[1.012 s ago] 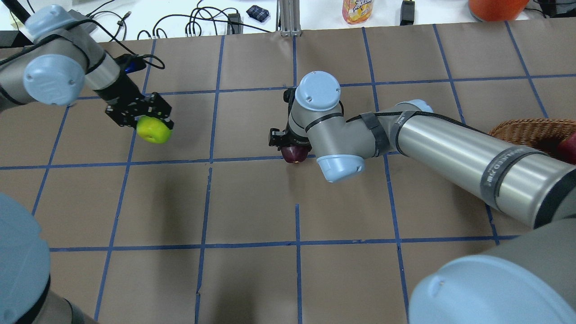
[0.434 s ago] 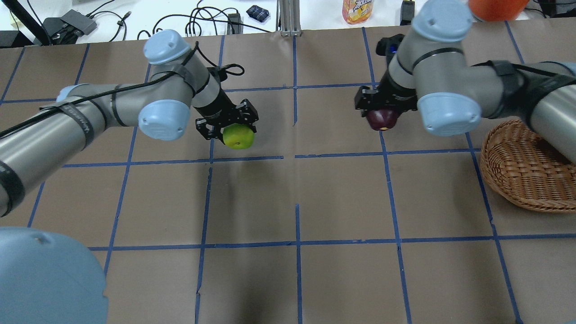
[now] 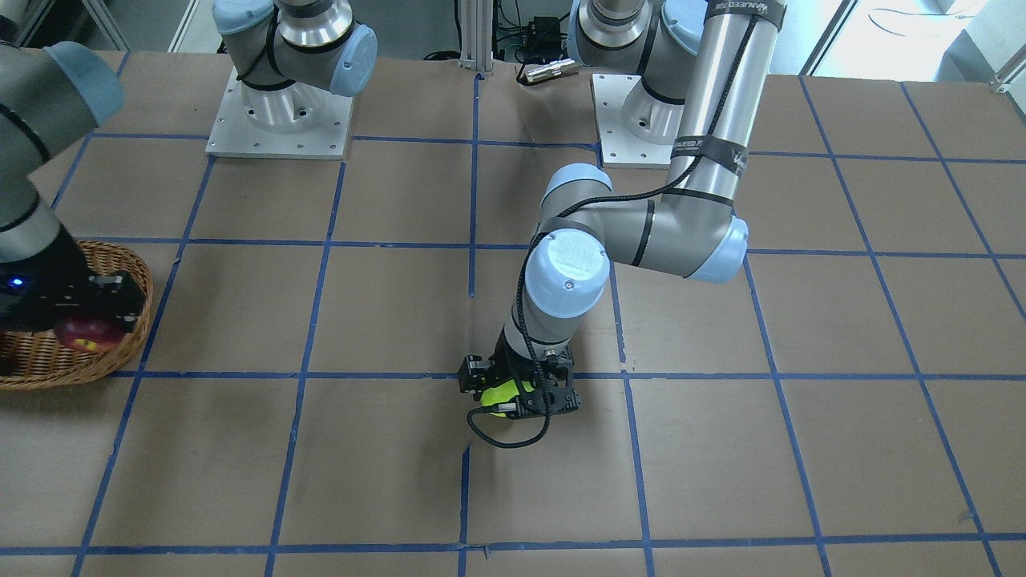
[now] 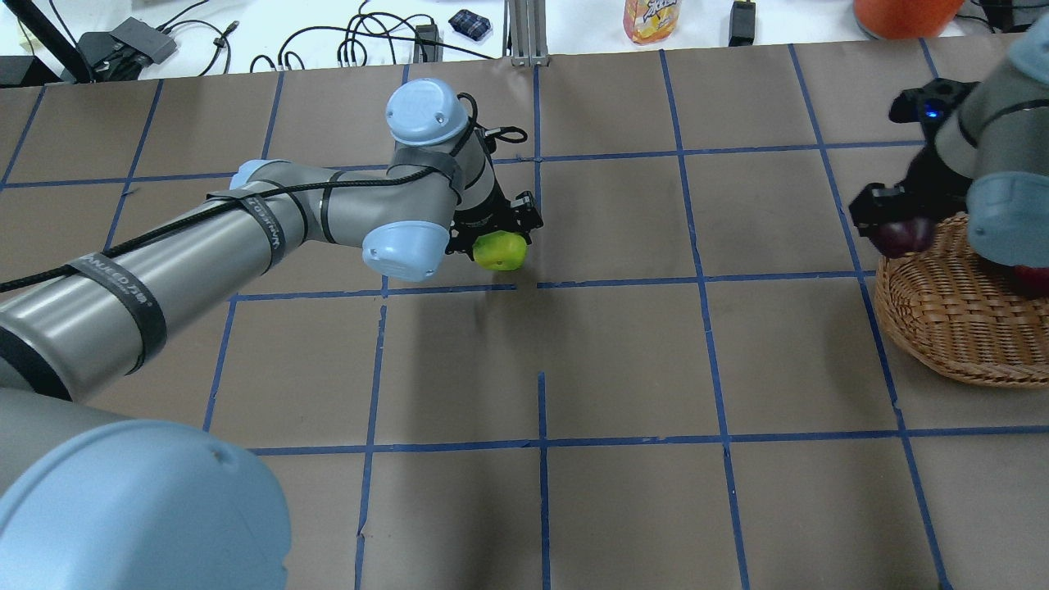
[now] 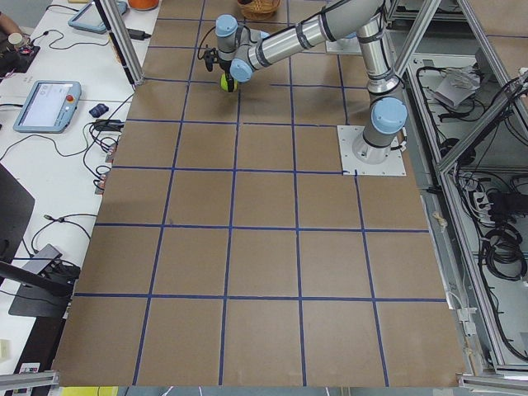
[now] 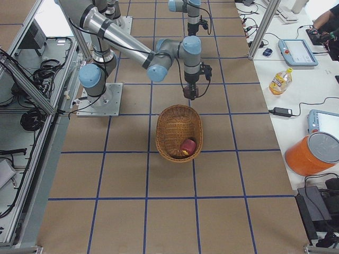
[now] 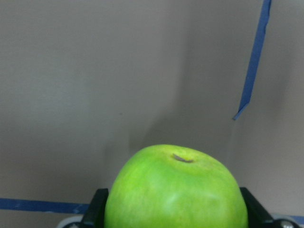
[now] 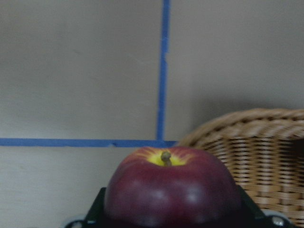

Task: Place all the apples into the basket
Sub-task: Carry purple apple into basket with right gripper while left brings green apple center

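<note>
Overhead exterior view, and both arms are loaded! The left claw (image 4: 494,232) sits out near the middle of the bench (image 4: 623,369), pinching the lime green apple (image 4: 501,251), just on the far side of a blue tape line (image 4: 451,289). On the left wrist camera that apple fills the bottom of the picture, dimple visible to the lens, with the black fingers (image 7: 97,209) pressed against its flanks on either side. It appears to hang just off the brown paper, well apart from the basket (image 4: 942,328).

Over on the right side, the right claw (image 4: 893,215) is clamped on the maroon apple (image 4: 901,236), right at the basket's rim. From the right wrist camera the dark apple sits low in the centre, stem and yellow dimple facing forward, the woven wall rising just beyond it to the right and tape lines crossing on the paper beside it. So this apple is at the edge, held up by the claw, not resting in the wicker.

From the exterior right view, the red apple (image 6: 187,146) already lies inside the basket, down at the end far from the claw.
</note>
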Controlling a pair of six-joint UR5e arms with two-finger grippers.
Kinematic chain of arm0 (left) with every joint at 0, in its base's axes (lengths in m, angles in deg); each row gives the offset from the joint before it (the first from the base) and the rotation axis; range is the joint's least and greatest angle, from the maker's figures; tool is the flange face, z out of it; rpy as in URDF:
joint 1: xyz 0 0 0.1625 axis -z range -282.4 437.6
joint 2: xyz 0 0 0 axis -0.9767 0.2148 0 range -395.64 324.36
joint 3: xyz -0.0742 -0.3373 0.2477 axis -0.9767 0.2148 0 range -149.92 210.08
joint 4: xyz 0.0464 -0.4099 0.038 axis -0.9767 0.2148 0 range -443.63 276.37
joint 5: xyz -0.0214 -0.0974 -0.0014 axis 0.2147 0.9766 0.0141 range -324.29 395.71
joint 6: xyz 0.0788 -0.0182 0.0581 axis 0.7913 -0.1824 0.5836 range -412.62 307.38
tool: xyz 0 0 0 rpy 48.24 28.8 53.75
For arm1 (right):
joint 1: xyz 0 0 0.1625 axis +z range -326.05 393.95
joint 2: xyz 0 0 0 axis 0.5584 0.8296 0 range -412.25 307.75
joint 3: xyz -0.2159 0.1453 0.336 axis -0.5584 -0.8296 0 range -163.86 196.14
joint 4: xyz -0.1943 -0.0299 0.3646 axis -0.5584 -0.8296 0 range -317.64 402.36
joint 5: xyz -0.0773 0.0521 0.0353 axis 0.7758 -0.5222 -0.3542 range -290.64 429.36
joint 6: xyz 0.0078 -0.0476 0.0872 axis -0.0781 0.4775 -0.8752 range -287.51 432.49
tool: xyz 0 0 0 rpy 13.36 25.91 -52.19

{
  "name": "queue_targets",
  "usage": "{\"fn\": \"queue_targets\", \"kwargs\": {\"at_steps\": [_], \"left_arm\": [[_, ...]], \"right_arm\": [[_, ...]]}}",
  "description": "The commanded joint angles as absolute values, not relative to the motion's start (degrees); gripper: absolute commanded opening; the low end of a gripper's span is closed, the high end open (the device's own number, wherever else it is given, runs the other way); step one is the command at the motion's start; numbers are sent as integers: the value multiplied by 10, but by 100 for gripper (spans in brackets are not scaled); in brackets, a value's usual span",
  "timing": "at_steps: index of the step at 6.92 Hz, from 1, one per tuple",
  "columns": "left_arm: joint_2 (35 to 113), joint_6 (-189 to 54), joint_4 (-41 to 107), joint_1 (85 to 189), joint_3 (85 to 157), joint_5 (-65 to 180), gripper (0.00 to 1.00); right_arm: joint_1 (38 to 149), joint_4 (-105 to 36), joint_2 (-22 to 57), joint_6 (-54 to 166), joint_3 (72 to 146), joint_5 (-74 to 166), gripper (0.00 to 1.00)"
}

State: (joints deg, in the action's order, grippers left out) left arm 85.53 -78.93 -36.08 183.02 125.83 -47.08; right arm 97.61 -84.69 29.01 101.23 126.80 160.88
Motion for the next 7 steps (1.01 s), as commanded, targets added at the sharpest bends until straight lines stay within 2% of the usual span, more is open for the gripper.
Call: {"fn": "queue_targets", "kwargs": {"at_steps": [1,3,4,5,7], "left_arm": [[865,-832,-381,1875,1265,-483,100],[816,-778,-355,1849,1251,-485,100],[777,-724,-290,1791,1219,-472,100],[745,-653,-168,1760,1191,-459,100],[658,-592,-29,1729,1167,-546,100]], "right_arm": [[859,-909,259,1127,1294,1596,49],[809,-966,212,1193,1294,1570,50],[806,-974,199,1199,1294,1562,65],[806,-972,201,1198,1294,1560,100],[810,-942,233,1193,1295,1561,100]]}}
